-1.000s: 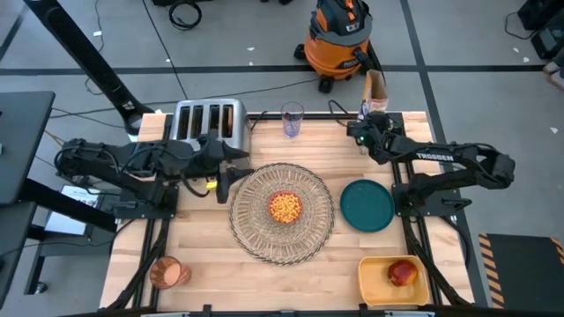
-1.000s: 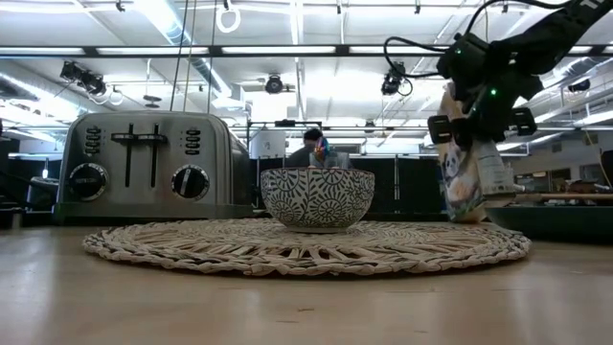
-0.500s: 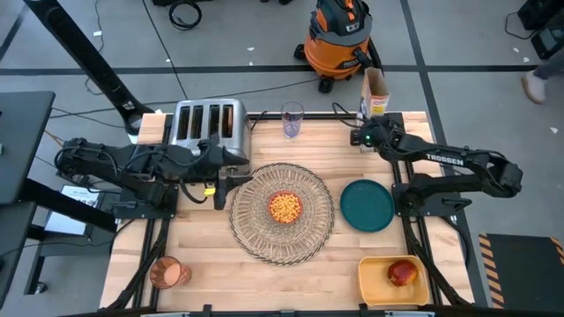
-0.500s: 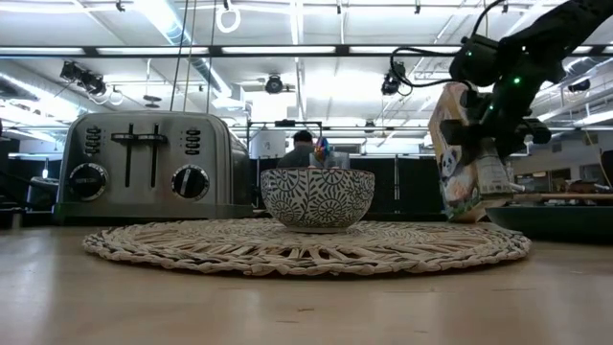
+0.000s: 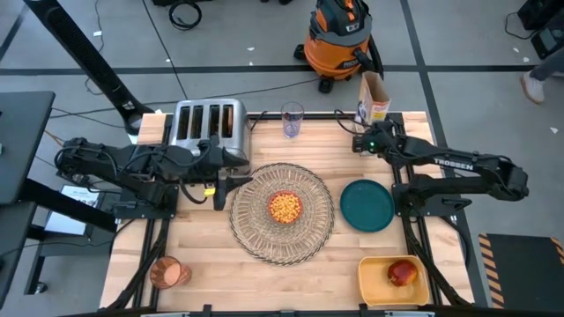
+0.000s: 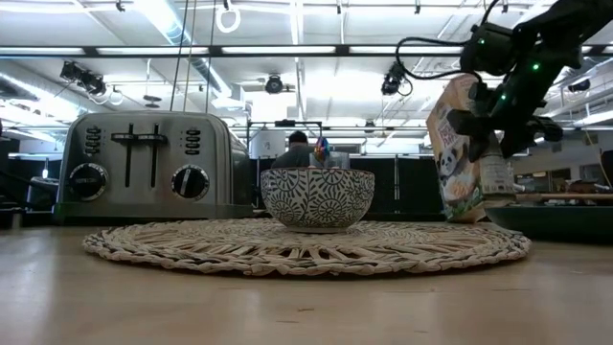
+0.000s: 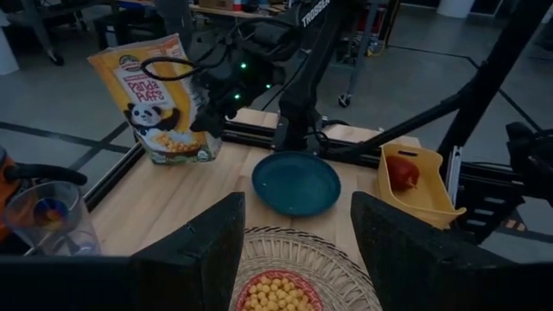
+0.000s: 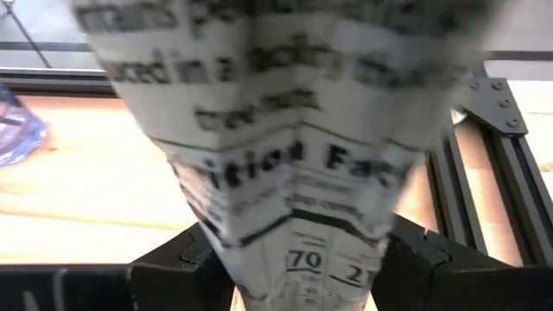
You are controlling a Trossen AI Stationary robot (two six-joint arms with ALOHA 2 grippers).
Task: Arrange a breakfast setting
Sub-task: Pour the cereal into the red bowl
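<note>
At the table's far right corner, the right gripper (image 5: 370,139) is letting go of a cereal box (image 5: 374,95), upright, probably to park it clear of the setting. Left gripper (image 5: 220,187) waits, jaws wide, by the mat's (image 5: 310,236) left edge. Bowl (image 5: 284,208), patterned outside and full of yellow puffs, sits mid-mat; teal plate (image 5: 367,205) lies just right of it.

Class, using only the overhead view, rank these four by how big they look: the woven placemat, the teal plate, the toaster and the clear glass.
Largest to smallest:
1. Woven placemat
2. Toaster
3. Teal plate
4. Clear glass
</note>
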